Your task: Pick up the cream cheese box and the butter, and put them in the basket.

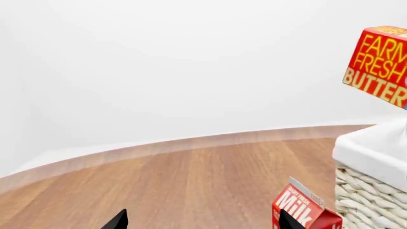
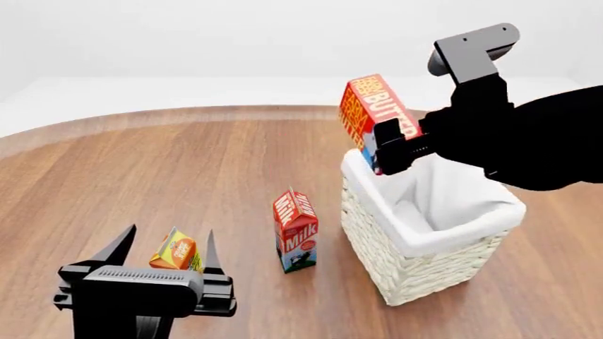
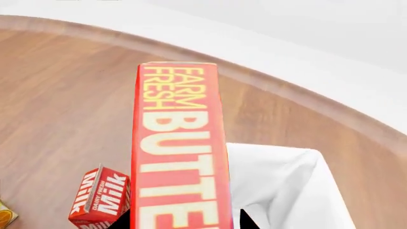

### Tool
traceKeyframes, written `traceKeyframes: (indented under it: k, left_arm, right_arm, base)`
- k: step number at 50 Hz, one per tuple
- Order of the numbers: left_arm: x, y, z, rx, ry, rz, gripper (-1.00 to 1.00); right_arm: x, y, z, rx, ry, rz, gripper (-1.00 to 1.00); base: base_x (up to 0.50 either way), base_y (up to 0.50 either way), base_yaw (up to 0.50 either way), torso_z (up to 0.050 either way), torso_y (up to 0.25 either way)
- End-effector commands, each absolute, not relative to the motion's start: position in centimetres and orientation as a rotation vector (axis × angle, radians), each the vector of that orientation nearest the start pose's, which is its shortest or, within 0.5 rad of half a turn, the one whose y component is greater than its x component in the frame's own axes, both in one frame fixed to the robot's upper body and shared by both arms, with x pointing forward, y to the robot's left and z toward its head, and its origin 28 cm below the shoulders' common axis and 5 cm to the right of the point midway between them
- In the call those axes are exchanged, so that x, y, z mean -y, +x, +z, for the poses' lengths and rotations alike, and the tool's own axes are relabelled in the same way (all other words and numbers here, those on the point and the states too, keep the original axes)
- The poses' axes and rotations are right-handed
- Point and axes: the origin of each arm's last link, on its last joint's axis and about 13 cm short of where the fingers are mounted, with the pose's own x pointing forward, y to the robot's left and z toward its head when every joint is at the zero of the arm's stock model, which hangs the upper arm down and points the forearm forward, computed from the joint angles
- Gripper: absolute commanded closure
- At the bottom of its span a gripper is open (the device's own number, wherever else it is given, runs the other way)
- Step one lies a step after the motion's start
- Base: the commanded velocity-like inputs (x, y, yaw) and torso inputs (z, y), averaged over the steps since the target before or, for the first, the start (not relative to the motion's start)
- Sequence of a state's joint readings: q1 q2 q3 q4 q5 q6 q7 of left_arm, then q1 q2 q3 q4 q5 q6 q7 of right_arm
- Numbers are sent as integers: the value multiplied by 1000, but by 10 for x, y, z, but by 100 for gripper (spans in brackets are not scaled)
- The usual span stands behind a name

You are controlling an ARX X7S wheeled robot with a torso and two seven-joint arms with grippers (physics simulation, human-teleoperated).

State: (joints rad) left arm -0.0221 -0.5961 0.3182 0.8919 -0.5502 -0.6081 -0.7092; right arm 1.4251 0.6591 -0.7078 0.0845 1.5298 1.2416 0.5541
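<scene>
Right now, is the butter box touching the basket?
Apart. The left wrist view shows the butter in the air with white background between it and the basket's cloth rim; in the head view the right hand holds it above.

butter (image 2: 375,113) above basket (image 2: 428,272) rim, milk carton (image 2: 296,231) left of basket

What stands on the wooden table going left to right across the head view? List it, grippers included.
Open black left gripper with the small orange juice carton seen between its fingers → red-and-white milk carton → red-orange butter box held by the black right gripper → whitish woven wicker basket.
</scene>
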Motion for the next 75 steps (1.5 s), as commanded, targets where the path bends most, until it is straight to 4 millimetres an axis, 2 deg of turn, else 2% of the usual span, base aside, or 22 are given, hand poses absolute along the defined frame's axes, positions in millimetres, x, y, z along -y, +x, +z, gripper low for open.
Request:
traceKeyframes:
  k: [1,20,35,75]
  left_arm:
    - [-209,152,135,63,112,-10,-100]
    - [-208,150,136,66,115,-13,-100]
    - [-207,151,136,64,116,-14,-100]
    - [-208,151,136,65,119,-9,-100]
  right_arm:
    - [160,309,309,-426,-171,201,100]
    - [185,316,290,-465,-170,114,100]
    - [196,316,271,-508,-185,76,100]
    - [190,332,224,-610,-198,78,100]
  base:
    - [0,0,0,0,0]
    - [0,0,0,1,1]
    - [0,0,0,0,1]
    - [0,0,0,1,1]
